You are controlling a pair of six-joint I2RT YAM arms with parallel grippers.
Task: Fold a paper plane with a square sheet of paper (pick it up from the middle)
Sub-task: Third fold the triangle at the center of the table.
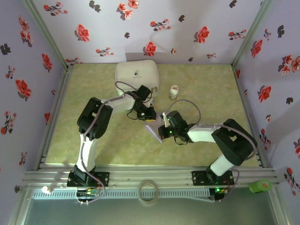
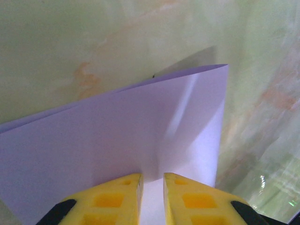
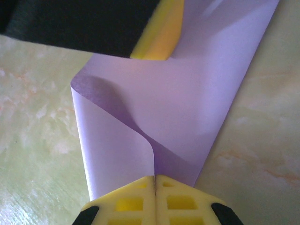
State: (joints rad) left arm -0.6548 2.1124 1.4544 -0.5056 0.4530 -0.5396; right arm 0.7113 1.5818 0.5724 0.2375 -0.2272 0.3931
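Observation:
The square sheet of paper (image 1: 153, 126) is lavender and lies curled between my two grippers on the middle of the table. My left gripper (image 1: 146, 114) is part open at its far side. In the left wrist view the yellow fingers (image 2: 115, 197) stand a little apart, with the paper (image 2: 140, 126) running into the gap at the left gripper (image 2: 152, 177). My right gripper (image 1: 163, 130) holds the near side. Its jaws (image 3: 154, 179) are pressed together on an edge of the sheet (image 3: 187, 103), which rolls over to the left. The left gripper's yellow finger (image 3: 157, 42) shows at the top.
A white zip case (image 1: 137, 74) lies at the back of the table, with a small bottle (image 1: 174, 92) to its right. A ring of tape (image 1: 147, 191) and a green object (image 1: 259, 186) rest on the front rail. Floral walls enclose three sides.

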